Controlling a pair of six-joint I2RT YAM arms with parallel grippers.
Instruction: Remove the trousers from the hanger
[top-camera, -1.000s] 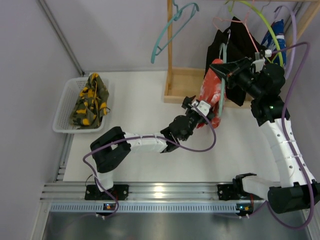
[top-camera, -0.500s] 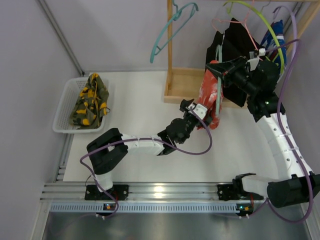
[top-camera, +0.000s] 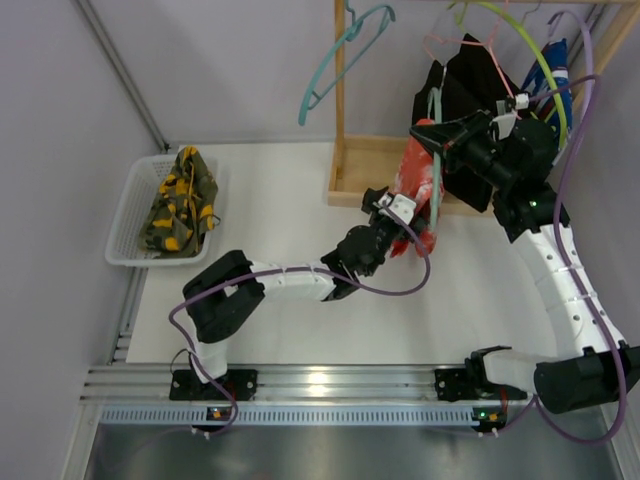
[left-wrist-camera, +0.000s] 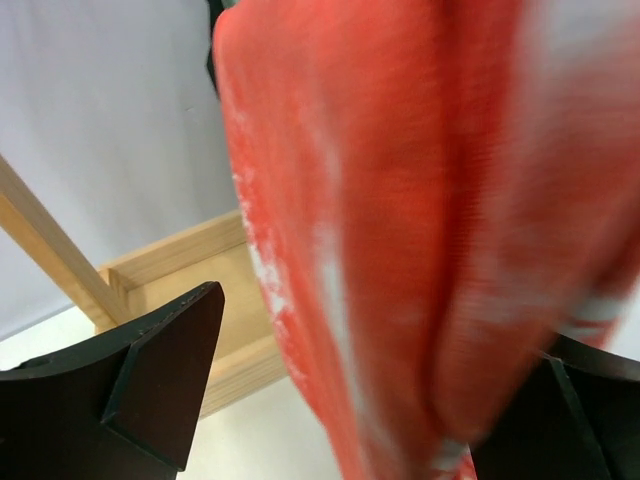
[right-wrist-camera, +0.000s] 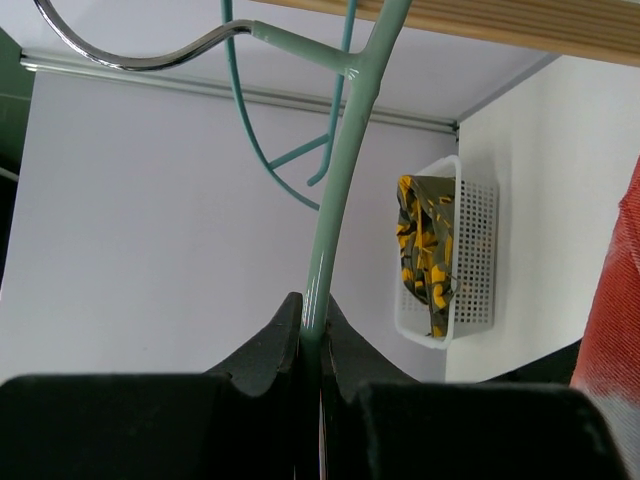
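Left claw (left-wrist-camera: 365, 395): we see it spread wide, red-orange trousers (left-wrist-camera: 400, 200) hanging between its fingers (left-wrist-camera: 160, 370).
Right claw (right-wrist-camera: 311, 340): we see it clamped on the green hanger (right-wrist-camera: 345, 170).

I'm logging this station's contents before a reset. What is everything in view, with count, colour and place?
red-orange trousers: 1, red-orange with white marks, on the held hanger
camouflage trousers: 1, green-yellow, in the basket
black garment: 1, black, hanging at the rack's right
blue garment: 1, blue, top right
basket: 1, white, table's far left
held hanger: 1, grey-green, in the right end effector
empty hanger: 1, teal, high on the rack
yellow-green hanger: 1, yellow-green, top right
rack: 1, pale wood, far centre
table: 1, white, under everything
left end effector: 1, black, open, red-orange trousers between its fingers
right end effector: 1, black, shut on the held hanger
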